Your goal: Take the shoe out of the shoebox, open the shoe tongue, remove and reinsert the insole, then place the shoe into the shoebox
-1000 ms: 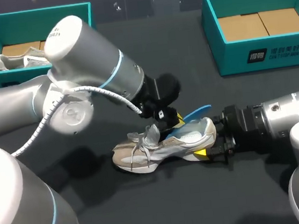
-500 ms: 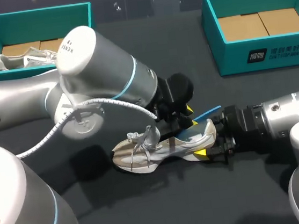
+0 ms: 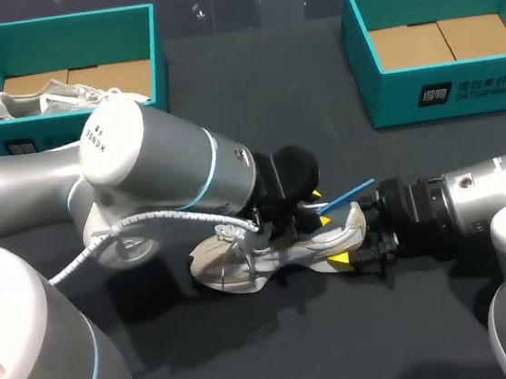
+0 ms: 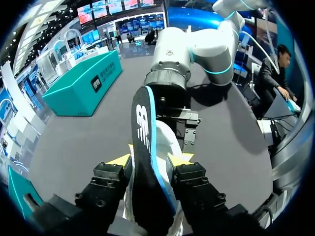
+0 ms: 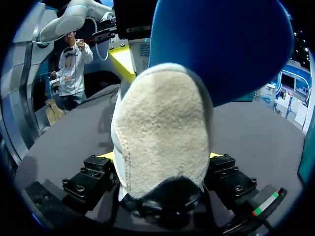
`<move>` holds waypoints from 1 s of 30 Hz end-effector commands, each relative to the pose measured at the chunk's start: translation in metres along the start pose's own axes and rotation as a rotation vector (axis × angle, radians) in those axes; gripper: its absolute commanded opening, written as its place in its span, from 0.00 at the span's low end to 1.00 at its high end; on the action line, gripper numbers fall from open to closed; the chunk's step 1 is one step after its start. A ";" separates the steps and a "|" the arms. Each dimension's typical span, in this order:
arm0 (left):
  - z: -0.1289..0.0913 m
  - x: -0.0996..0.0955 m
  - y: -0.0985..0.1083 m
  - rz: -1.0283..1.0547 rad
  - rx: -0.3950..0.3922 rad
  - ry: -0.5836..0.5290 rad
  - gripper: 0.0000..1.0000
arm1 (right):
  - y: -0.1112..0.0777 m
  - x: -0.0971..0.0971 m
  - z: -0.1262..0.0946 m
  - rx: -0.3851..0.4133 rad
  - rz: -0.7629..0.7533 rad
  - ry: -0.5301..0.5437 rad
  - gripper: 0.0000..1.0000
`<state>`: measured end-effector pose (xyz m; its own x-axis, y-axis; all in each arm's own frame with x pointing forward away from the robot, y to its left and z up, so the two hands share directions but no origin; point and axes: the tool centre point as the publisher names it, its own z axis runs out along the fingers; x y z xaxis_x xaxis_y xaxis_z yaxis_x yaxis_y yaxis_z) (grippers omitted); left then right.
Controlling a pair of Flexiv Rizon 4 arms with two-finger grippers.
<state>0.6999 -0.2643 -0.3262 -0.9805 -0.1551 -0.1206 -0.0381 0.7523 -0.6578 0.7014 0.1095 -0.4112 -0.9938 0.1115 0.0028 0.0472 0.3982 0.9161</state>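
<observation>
the left end effector [image 4: 150,160] is clamped on the insole [image 4: 142,123]. its two yellow-tipped fingers [image 4: 120,160] press on the insole's two faces, and the insole stands on edge between them. the insole is dark with a bright blue rim. its near part sits between the fingers and its far end rises ahead of them and sticks out past the heel. right under this end effector is the shoe [image 3: 243,259], a pale grey and white trainer. it rests on the dark bench [image 3: 344,344], outside both boxes. its loose laces [image 3: 236,237] are on the toe side of the end effector, and the toe points away from the right arm.

just ahead of the left end effector, the right end effector [image 5: 160,156] grips the heel of the shoe. one yellow-tipped finger is on each side of the rough cream heel, low down near the sole. the blue underside of the insole looms above and ahead of this end effector, over the top of the heel. the two end effectors face each other, near but not touching, with the shoe's opening between them.

well beyond the left end effector, on its arm's side of the bench, is the left-hand shoebox [image 3: 60,23]. it is teal and open, and a second shoe [image 3: 37,100] lies in it. well beyond the right end effector stands the right-hand shoebox [image 3: 461,92], also teal and open, showing its cardboard floor [image 3: 442,40].
</observation>
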 end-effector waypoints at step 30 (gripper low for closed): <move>0.004 -0.013 -0.025 -0.061 -0.005 0.108 0.00 | 0.001 0.001 0.002 0.006 0.001 0.000 0.00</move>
<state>0.7102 -0.2914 -0.3254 -0.9836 -0.1748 -0.0438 -0.1013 0.7372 -0.6681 0.7013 0.1095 -0.4111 -0.9938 0.1114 0.0027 0.0471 0.3981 0.9161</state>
